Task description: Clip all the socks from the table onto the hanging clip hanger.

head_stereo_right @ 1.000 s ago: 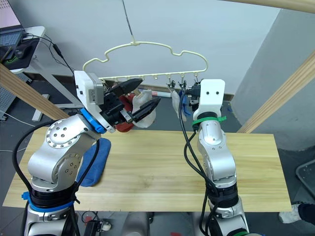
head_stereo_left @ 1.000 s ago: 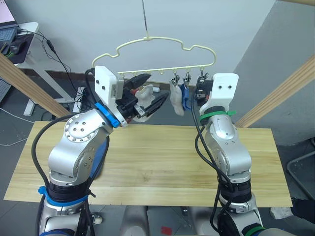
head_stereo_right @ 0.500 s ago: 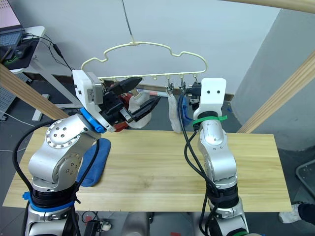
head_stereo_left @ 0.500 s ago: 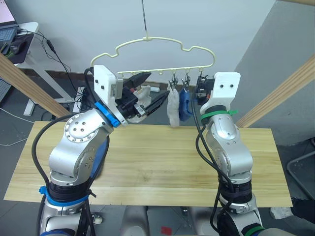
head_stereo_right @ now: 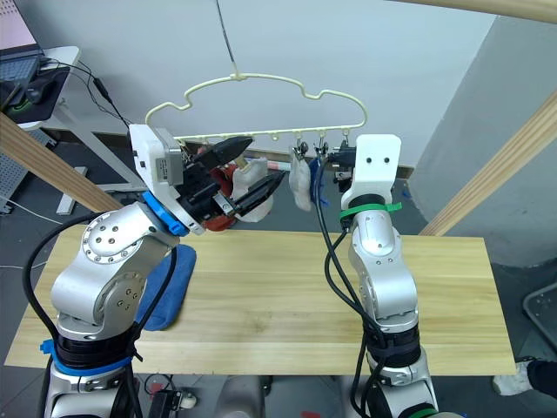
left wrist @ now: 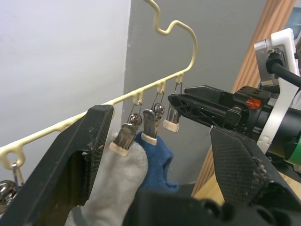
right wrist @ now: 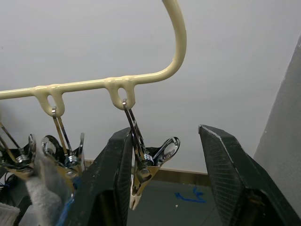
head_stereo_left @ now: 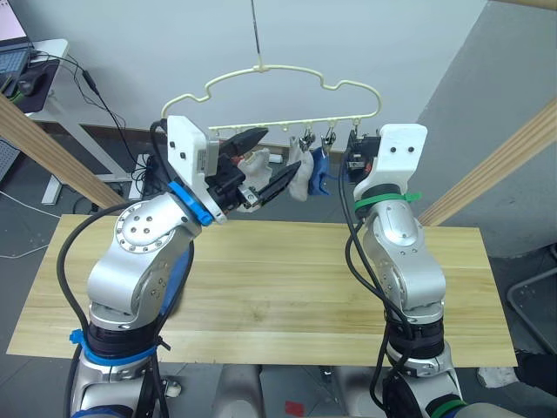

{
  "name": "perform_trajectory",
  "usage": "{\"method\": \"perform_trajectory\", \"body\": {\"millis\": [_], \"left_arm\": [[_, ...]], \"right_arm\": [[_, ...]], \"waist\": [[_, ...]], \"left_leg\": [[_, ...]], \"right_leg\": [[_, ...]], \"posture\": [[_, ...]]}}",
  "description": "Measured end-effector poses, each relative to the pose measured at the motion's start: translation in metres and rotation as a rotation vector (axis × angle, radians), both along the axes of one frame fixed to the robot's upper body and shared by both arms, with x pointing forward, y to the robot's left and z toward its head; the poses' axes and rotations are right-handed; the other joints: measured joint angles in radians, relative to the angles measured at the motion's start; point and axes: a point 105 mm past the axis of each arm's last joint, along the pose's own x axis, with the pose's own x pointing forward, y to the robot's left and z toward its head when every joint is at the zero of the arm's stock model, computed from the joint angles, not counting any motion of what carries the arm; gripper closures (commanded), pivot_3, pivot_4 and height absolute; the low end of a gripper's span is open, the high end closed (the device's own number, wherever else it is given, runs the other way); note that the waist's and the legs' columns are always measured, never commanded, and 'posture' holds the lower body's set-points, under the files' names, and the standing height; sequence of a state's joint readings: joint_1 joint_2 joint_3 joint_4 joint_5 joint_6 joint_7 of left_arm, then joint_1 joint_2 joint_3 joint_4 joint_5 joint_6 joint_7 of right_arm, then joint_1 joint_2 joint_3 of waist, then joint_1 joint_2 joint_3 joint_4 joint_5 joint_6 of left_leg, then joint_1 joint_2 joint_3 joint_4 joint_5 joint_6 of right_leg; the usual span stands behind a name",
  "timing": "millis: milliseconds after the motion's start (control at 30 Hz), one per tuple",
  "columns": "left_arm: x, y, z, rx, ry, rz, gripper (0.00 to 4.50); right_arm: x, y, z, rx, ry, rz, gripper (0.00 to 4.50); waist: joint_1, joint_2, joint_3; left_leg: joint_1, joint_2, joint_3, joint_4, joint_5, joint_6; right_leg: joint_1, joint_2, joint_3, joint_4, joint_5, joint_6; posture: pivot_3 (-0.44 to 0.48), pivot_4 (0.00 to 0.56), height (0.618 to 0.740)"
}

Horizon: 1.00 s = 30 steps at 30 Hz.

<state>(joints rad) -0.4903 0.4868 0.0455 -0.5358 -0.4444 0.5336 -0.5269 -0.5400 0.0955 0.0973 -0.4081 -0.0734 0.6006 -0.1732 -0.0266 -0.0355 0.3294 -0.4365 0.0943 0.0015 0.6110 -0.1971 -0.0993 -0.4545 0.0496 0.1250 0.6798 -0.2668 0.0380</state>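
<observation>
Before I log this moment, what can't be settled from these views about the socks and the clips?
- How many socks remain on the table: the left arm hides part of the table in both eye views.
- What the rust red sock hangs from: the left gripper covers it.
- The rightmost clip: in the eye views the right wrist housing hides it.
- How the grey sock ends: cut off by the left gripper's fingers.

Pale yellow clip hanger (head_stereo_left: 291,96) hangs w/ grey sock (head_stereo_left: 298,177) & blue sock (head_stereo_left: 318,174) clipped; another blue sock (head_stereo_right: 168,287) on wood surface (head_stereo_left: 287,287).
</observation>
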Motion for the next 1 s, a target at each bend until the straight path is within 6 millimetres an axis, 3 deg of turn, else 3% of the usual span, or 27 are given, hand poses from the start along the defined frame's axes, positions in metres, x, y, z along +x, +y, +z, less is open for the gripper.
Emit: {"method": "perform_trajectory", "body": {"millis": [133, 167, 667, 833, 1000], "left_arm": [[-0.0009, -0.0002, 0.0015, -0.002, -0.008, 0.004, 0.77], [-0.0008, 0.0000, 0.0016, -0.003, -0.008, 0.006, 0.77], [-0.0020, -0.0004, 0.0006, -0.002, -0.008, 0.007, 0.77], [-0.0020, -0.0005, 0.0005, -0.001, -0.008, 0.007, 0.77], [-0.0021, -0.0017, -0.0004, 0.003, -0.007, 0.004, 0.77]], "right_arm": [[0.0000, 0.0006, 0.0001, 0.004, -0.001, 0.005, 4.32], [0.0000, 0.0011, 0.0000, 0.007, 0.000, 0.008, 4.47], [0.0012, 0.0031, -0.0014, -0.005, 0.003, 0.024, 4.47], [0.0006, 0.0031, 0.0003, -0.002, -0.009, 0.023, 2.88], [0.0016, 0.0061, 0.0030, 0.003, -0.016, 0.030, 2.88]], "waist": [[0.000, 0.000, 0.000], [0.000, 0.000, 0.000], [0.000, 0.000, 0.000], [0.000, 0.000, 0.000], [0.001, 0.000, 0.000]], "left_leg": [[0.000, 0.000, 0.000, 0.000, 0.000, 0.000], [0.000, 0.000, 0.000, 0.000, 0.000, 0.000], [0.000, 0.000, 0.000, 0.000, 0.000, 0.000], [0.000, 0.000, 0.000, 0.000, 0.000, 0.000], [0.000, 0.000, 0.000, 0.000, 0.000, 0.000]], "right_leg": [[0.000, 0.000, 0.000, 0.000, 0.000, 0.000], [0.000, 0.000, 0.000, 0.000, 0.000, 0.000], [0.000, 0.000, 0.000, 0.000, 0.000, 0.000], [0.000, 0.000, 0.000, 0.000, 0.000, 0.000], [0.000, 0.000, 0.000, 0.000, 0.000, 0.000]], "posture": [[0.080, 0.352, 0.740], [0.080, 0.352, 0.740], [0.085, 0.348, 0.740], [0.087, 0.349, 0.740], [0.090, 0.350, 0.740]]}}
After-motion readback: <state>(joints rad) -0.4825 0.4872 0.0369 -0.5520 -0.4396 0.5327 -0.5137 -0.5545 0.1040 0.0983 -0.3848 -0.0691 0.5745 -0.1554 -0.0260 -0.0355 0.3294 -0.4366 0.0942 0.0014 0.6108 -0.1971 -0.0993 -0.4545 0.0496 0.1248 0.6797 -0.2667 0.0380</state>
